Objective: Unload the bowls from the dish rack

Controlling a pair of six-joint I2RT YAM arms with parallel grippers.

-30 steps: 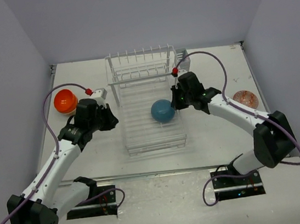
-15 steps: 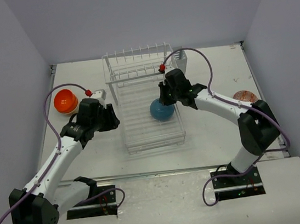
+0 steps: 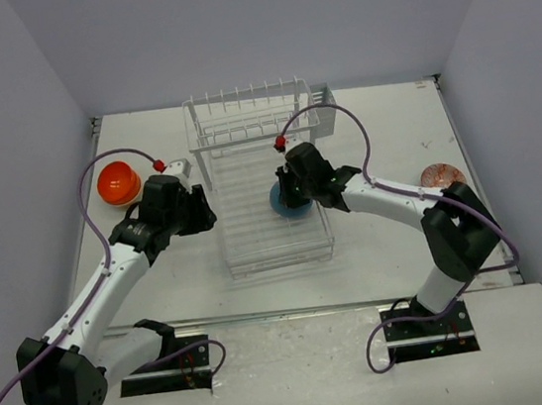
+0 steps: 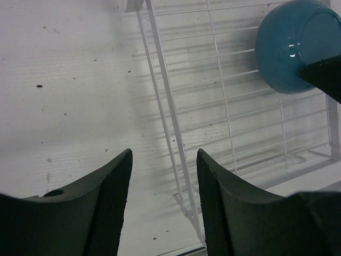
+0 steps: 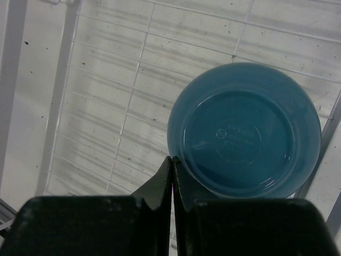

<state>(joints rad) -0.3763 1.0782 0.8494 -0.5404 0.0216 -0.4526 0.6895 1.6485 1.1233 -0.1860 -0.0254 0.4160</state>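
Nearest the bases: bare table [image 3: 192, 283], nothing of the task on it.

Left claw [image 4: 163, 160]: fingers spread wide with nothing between them, hanging above the left side rail of the rack [image 3: 257, 249]. Judged either parked clear of the other arm or placed to steady the rack. Could not say which.

Right claw [image 5: 173, 160]: fingers pressed flat together, nothing seen between them, tips at the near-left edge of the teal bowl [image 5: 245, 130]. The bowl lay upside down on the rack's flat wire tray, toward the tray's right side, base ring and maker's stamp facing up. Turned over like that, it offered no open rim from above. That likely explained the closed tips at its edge: a nudge or a lever under the rim looked more probable than a straight pinch. Whether the tips touched the bowl, could not tell.

Off to the sides: orange bowl [image 3: 117, 183] on the table at left, mottled bowl [image 3: 443, 177] on the table at right. Both sat well apart from the rack and were judged already unloaded.

Farthest: upright tines [image 3: 248, 101] and grey caddy [image 3: 326, 100], no bowl seen among them. The teal bowl appeared to be the last one left.
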